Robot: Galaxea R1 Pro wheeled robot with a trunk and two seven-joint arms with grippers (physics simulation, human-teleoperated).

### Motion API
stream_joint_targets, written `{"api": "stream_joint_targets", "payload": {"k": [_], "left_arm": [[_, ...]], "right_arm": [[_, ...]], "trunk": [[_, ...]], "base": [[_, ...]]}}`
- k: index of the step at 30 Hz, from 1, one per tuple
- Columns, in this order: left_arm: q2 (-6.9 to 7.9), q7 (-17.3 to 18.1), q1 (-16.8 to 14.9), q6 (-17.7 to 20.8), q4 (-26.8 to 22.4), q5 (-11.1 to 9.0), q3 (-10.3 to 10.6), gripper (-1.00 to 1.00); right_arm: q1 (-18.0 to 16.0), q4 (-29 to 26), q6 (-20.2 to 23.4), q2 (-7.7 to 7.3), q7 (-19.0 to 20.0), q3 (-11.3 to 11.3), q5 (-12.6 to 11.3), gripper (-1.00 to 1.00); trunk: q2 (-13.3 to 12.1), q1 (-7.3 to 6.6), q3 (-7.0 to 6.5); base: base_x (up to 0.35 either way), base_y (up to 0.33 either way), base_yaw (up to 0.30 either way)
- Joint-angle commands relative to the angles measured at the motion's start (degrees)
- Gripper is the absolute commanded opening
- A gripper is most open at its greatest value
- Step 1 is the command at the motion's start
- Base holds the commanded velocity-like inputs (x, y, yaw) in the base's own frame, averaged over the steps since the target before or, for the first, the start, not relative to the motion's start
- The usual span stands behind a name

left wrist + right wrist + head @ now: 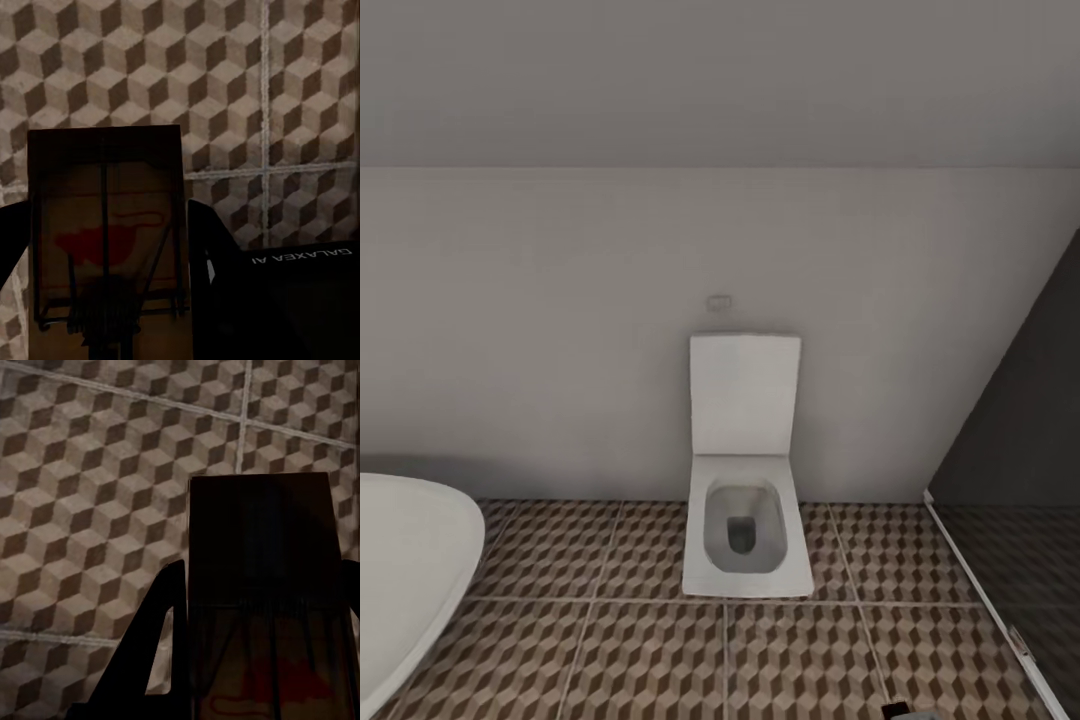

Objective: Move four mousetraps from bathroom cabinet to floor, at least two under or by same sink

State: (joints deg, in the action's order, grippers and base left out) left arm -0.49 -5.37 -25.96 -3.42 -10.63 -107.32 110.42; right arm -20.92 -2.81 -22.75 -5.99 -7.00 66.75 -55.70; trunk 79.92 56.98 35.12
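From the head camera I saw a white square toilet (745, 525) with its lid up against the pale wall, standing on the cube-patterned brown and beige tiled floor (610, 650), and the rim of a white oval bathtub (410, 570) at the left. My left gripper (109, 300) was clamped on a flat brown wooden mousetrap with a red mouse print (105, 225). My right gripper (262, 645) was clamped on a second, darker wooden mousetrap (262, 585). I held both above the floor.
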Motion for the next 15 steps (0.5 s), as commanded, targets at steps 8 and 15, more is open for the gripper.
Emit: {"api": "stream_joint_targets", "payload": {"k": [8,15], "left_arm": [[-0.16,-0.65,-0.07,-0.27,-0.19,-0.19,0.48,-1.00],[0.53,-4.99,-0.08,0.59,10.04,-2.23,-2.35,-1.00]], "right_arm": [[0.00,-0.12,0.00,-0.04,-0.65,0.29,-0.65,-1.00],[-0.83,-0.57,3.55,0.14,-15.96,-0.21,-4.86,-1.00]], "trunk": [[0.02,0.03,0.05],[0.02,0.03,0.05]], "base": [[0.190,-0.122,0.000],[0.001,0.000,0.000]]}}
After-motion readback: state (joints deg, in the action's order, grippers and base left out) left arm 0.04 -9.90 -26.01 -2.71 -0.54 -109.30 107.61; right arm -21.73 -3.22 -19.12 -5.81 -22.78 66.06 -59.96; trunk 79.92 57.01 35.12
